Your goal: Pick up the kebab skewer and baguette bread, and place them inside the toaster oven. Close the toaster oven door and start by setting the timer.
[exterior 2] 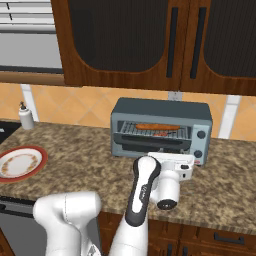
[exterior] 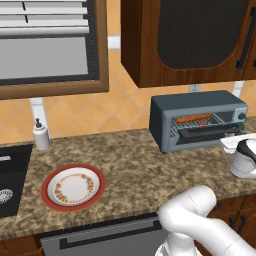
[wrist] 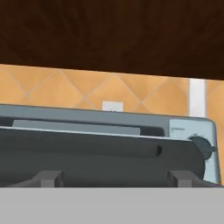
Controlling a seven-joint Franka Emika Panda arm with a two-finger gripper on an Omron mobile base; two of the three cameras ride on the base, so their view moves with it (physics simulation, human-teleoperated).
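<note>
Left base view shows the toaster oven sitting at the back of the tabletop, door partly open, with the baguette bread already on the rack inside. An empty red-rimmed plate sits well apart, to the left.

Right base view: the kebab skewer lies just in front of the loaf, and the toaster oven door hangs half down.

Hand view looks right at the door's dark handle bar, fingers spread apart, holding nothing. I'd guess the door's stiff and hinged, so push mid-handle.
</note>
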